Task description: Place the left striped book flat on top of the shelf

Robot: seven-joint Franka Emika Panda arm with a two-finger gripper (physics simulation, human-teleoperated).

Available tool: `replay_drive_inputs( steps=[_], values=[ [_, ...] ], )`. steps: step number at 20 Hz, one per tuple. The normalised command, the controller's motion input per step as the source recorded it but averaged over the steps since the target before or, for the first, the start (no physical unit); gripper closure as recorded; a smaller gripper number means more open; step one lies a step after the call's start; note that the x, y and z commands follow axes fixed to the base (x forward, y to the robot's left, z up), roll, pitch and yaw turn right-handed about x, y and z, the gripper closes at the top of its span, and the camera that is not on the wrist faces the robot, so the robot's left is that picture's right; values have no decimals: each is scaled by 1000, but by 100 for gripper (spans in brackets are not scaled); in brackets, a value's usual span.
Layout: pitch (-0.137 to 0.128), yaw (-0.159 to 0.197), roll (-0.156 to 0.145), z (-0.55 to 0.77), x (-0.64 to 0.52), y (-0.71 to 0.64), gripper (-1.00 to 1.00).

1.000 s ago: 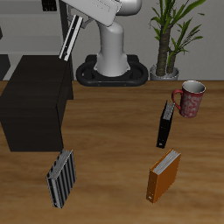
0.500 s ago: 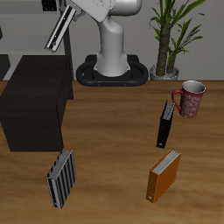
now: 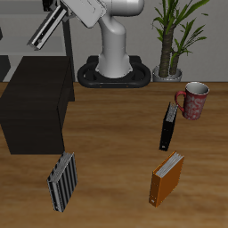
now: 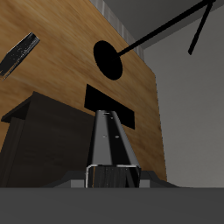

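My gripper (image 3: pixel 71 11) is shut on a striped book (image 3: pixel 49 29) and holds it tilted in the air, above the back of the black shelf (image 3: pixel 36 100). In the wrist view the held book (image 4: pixel 112 144) runs straight out from the gripper (image 4: pixel 112 172), with the shelf's flat top (image 4: pixel 44 131) below it. A second striped book (image 3: pixel 61 181) stands upright on the table near the front edge, just in front of the shelf. The fingertips themselves show on either side of the book.
A black book (image 3: pixel 168 126) and an orange book (image 3: pixel 166 179) stand on the table's other side. A red mug (image 3: pixel 191 100) and a potted plant (image 3: pixel 171 40) stand farther back. The robot's base (image 3: pixel 114 71) sits at the back, beside the shelf.
My gripper has carried the striped book sideways away from the robot's base, out over the shelf's back part. The book now lies at a flatter angle. Nothing on the table has moved.
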Motion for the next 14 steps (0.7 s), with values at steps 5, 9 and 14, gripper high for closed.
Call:
replay_drive_inputs(
  steps=[5, 9, 14],
  values=[
    [30, 13, -56, -145, 94, -150, 100],
    [35, 3, -77, -219, 145, -207, 100],
    [5, -9, -116, -131, 89, -268, 100]
  ],
)
